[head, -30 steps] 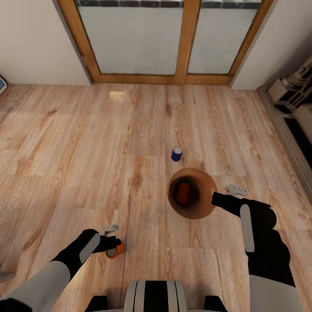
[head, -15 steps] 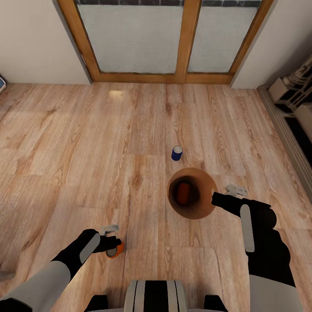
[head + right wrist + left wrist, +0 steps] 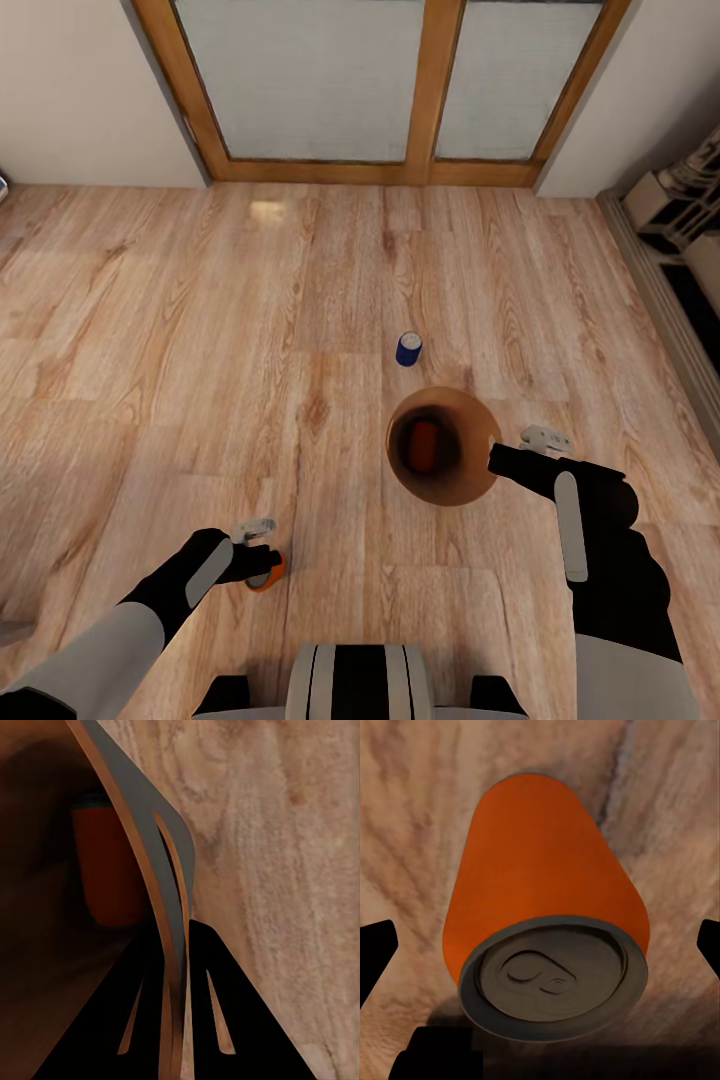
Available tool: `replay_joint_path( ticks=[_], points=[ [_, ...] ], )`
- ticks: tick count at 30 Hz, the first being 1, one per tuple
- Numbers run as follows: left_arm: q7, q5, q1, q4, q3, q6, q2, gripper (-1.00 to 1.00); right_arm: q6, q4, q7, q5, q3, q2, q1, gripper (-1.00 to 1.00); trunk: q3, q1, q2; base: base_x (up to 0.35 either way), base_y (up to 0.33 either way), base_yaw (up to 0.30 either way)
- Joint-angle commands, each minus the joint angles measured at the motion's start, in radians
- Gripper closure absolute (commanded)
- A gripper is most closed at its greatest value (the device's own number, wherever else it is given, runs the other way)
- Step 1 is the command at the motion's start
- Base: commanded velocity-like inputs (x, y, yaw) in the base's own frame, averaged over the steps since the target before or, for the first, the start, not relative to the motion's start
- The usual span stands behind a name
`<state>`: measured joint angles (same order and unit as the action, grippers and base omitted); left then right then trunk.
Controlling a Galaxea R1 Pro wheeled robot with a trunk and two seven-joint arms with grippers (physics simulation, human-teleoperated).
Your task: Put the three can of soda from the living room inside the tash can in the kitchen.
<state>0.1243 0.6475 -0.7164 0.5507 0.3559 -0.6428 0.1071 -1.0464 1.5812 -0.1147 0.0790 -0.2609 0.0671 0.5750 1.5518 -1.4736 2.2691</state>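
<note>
Cans of soda sit in three places around me, and I start with the one at my left hand (image 3: 262, 557): an orange can (image 3: 544, 937) stands on the wood floor (image 3: 200, 330) right between my fingers, whose dark tips (image 3: 376, 945) show spread wide on either side of it without touching, so that hand is apart and holds nothing. Its grey top with the pull tab faces my wrist camera. My right hand (image 3: 176, 982) is clamped together on the rim of the tash can (image 3: 470, 470), one finger inside the wall and one outside, and the copper-brown bin hangs tilted with its dark mouth turned toward me. Inside it lies a second orange can (image 3: 424, 445), against the inner wall. Just beyond the bin's far rim, the dark blue can (image 3: 408, 348) stands upright on the floor, apart from it. Farther off are the wood-framed glass doors (image 3: 400, 90) and white wall (image 3: 70, 100).
</note>
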Motion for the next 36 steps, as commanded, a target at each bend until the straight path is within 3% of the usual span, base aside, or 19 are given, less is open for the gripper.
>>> replay_joint_path(
  ticks=[1, 36],
  points=[
    [0.0, 0.0, 0.0, 0.0, 0.0, 0.0, 0.0, -1.0, -0.001, 0.0, -0.005, 0.032, 0.0, 0.0, 0.0, 1.0, 0.0, 0.0, 0.0, 0.0, 0.0, 0.0],
    [0.0, -0.002, 0.0, 0.0, 0.0, 0.0, -0.001, -1.0, -0.001, 0.0, -0.005, 0.032, -0.001, 0.001, 0.0, 1.0, 0.015, 0.0, 0.0, 0.0, 0.0, 0.0]
  ],
)
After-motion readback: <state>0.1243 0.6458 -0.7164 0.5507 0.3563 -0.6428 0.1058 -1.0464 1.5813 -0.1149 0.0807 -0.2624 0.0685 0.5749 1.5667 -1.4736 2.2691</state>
